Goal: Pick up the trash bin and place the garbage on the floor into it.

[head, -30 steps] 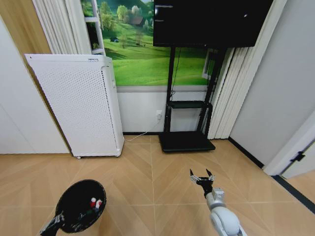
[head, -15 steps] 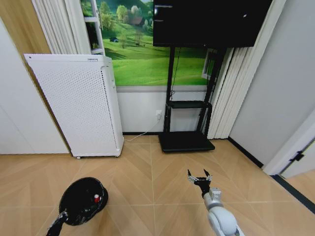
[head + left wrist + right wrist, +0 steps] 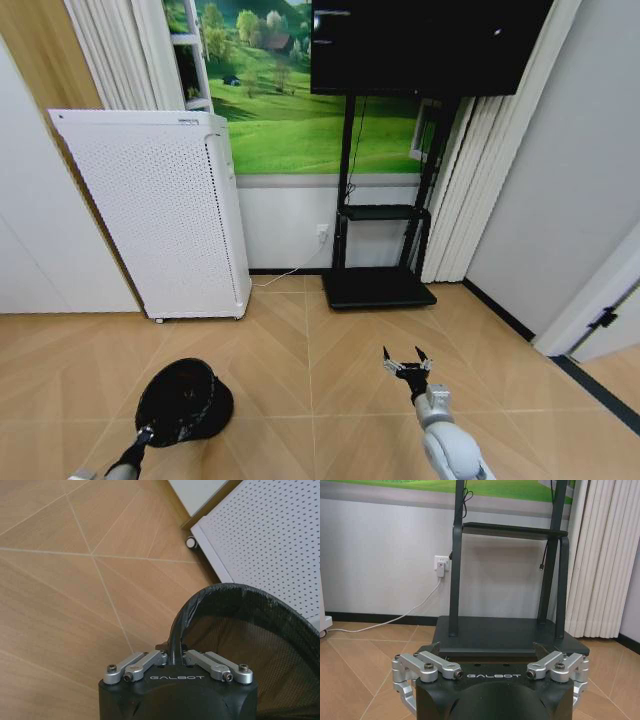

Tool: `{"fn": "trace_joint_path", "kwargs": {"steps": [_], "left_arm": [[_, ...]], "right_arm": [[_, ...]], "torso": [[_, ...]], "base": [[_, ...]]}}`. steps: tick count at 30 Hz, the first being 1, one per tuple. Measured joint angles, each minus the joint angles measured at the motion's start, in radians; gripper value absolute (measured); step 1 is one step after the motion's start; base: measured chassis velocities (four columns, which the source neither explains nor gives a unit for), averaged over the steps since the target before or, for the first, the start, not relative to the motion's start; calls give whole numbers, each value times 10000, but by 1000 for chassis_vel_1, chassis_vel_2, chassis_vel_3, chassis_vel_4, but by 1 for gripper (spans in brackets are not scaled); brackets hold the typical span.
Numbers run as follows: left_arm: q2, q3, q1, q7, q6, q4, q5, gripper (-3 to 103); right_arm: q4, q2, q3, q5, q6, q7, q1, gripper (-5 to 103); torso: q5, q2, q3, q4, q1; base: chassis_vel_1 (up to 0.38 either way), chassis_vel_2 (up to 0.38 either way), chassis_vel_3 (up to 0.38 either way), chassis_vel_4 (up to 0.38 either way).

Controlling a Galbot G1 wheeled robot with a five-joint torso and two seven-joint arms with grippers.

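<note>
Head view: bin held by left arm, right arm free

Head view has the trash bin [image 3: 184, 402] low on your left, mouth tipped toward the camera, just above the floor [image 3: 330, 400]; can't tell if its base touches. White appliance [image 3: 160, 210] stands well behind it, black TV stand [image 3: 378, 285] off to the right by the wall.

Left gripper [image 3: 172, 656] sits at the near rim of the bin, at the bottom left edge of the head view. Left wrist view shows its fingers [image 3: 142, 662] drawn together with the black rim running up between them, so you're clamped on the rim. Mesh wall drops away from the fingers, toward the appliance side.

Right gripper [image 3: 408, 366] hangs over bare floor, well apart from the bin, pointing at the TV stand. Fingers [image 3: 422, 669] spread apart, nothing in them.

No garbage visible on the floor, and the bin's inside is too dark to read.

Key relation: bin is entirely on the left arm's side, its opening facing up and back toward you, its axis tilted. Right arm is the free one, so any piece left to collect would likely fall to it, with the bin mouth lying to its left
</note>
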Motion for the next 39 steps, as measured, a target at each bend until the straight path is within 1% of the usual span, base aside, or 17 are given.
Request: {"fn": "trace_joint_path", "kwargs": {"steps": [6, 15, 17, 19, 20, 21, 22, 23, 24, 27, 28, 30, 32, 34, 35, 37, 39], "left_arm": [[-8, 35, -24, -664, 113, -158, -316, 4], [16, 22, -15, -870, 290, -475, -362, 3], [15, 23, -16, -865, 286, -518, -325, 14], [15, 23, -16, -865, 285, -519, -319, 14], [15, 23, -16, -865, 281, -521, -308, 19], [15, 23, -16, -865, 278, -522, -301, 19], [15, 23, -16, -864, 266, -523, -270, 30], [15, 23, -16, -864, 266, -523, -270, 30], [14, 18, -19, -872, 246, -554, -237, 41], [12, 12, -23, -888, 240, -586, -230, 41], [10, 3, -22, -915, 219, -644, -190, 53], [17, -23, -11, -907, 121, -726, -49, 58], [134, -108, -29, -607, 0, -824, 384, 69], [188, -132, -43, -516, -23, -866, 543, 69], [328, -168, -91, -310, -64, -1016, 852, 81], [422, -172, -123, -106, -81, -1149, 1057, 85], [685, -95, -182, 725, -149, -1468, 2029, 96]], "right_arm": [[-177, 21, -3, 0, 111, -18, 25, 100], [-354, 45, -25, -22, 171, -54, 39, 100], [-409, 45, -31, -23, 197, -62, 51, 100], [-419, 45, -31, -23, 203, -63, 52, 100], [-428, 44, -31, -23, 207, -63, 55, 100], [-435, 43, -32, -23, 210, -63, 56, 100], [-455, 39, -32, -24, 221, -65, 62, 100], [-455, 39, -32, -24, 221, -65, 62, 100], [-509, 32, -34, -26, 262, -72, 67, 100], [-540, 27, -35, -27, 282, -87, 67, 100], [-590, 19, -41, -28, 309, -154, 66, 100], [-678, 35, -72, -41, 355, -199, 63, 100], [-733, 55, -92, -54, 377, -232, 58, 100], [-736, 62, -95, -55, 377, -238, 58, 100], [-737, 70, -99, -55, 377, -247, 58, 100], [-737, 79, -101, -53, 378, -249, 61, 100], [-725, 110, -103, -50, 375, -249, 79, 100]], "torso": [[-2, 0, 0, 0, -1], [-3, 0, 0, 0, 0], [-1, 0, 0, -2, -1], [-1, 0, 0, -2, -1], [-1, 0, 0, -2, -1], [-1, 0, 0, -2, -1], [-2, 0, 0, -1, 0], [-2, 0, 0, -1, 0], [-1, 0, 0, -1, 0], [-2, 0, 0, -1, 0], [-2, 0, 0, 0, 0], [-2, 0, 0, -1, 0], [-3, 0, 0, 0, 0], [-3, 0, 0, 0, -1], [-3, 0, 0, 0, -1], [-3, 0, 0, 0, 0], [-1, 0, 0, 0, -1]], "base": [[0, 0, 0, 0], [0, 0, 0, 0], [0, 0, 0, 0], [0, 0, 0, 0], [0, 0, 0, 0], [0, 0, 0, 0], [0, 0, 0, 0], [0, 0, 0, 0], [0, 0, 0, 0], [0, 0, 0, 0], [0, 0, 0, 0], [0, 0, 0, 0], [0, 0, 0, 0], [0, 0, 0, 0], [0, 0, 0, 0], [0, 0, 0, 0], [0, 0, 0, 0]]}}
